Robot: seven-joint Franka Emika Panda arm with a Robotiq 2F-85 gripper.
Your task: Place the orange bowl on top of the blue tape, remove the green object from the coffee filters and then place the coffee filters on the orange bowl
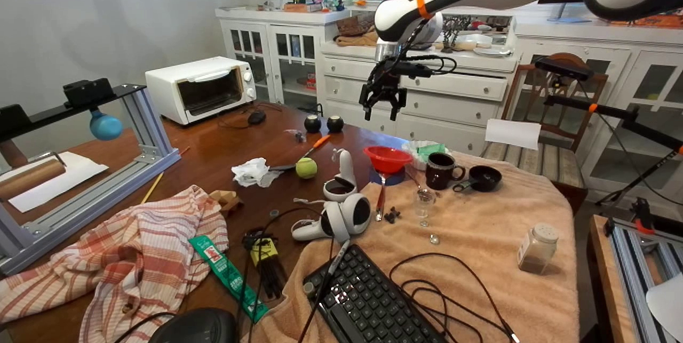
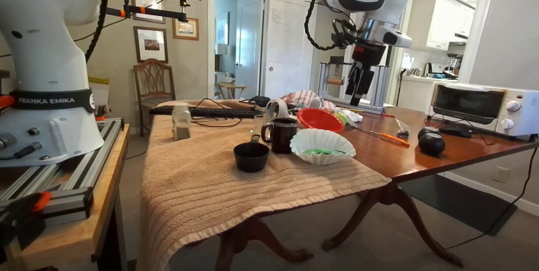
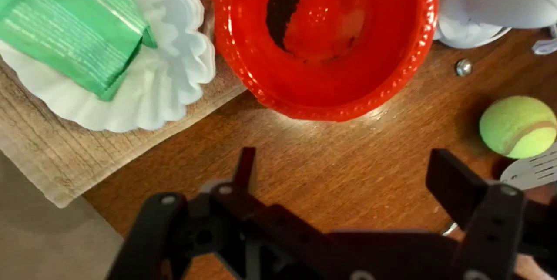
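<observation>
The glossy red-orange bowl (image 1: 388, 159) sits on the blue tape (image 1: 396, 178), whose lower part shows beneath it. The bowl also shows in an exterior view (image 2: 321, 120), where it looks tilted, and in the wrist view (image 3: 330, 75), with a dark patch inside. The white coffee filters (image 2: 300, 146) stand beside the bowl with the green object (image 2: 324, 151) lying in them. The wrist view shows the filters (image 3: 148, 97) and the green packet (image 3: 74, 32) at upper left. My gripper (image 1: 381, 114) is open and empty, raised above the table; it also shows in the wrist view (image 3: 343, 151).
A dark mug (image 1: 441, 171) and a black measuring cup (image 1: 484, 178) stand close to the filters. A white headset controller (image 1: 341, 183), a tennis ball (image 1: 306, 168) and an orange-handled spatula (image 1: 320, 142) lie near the bowl. A glass (image 1: 424, 204) stands on the towel (image 1: 480, 225).
</observation>
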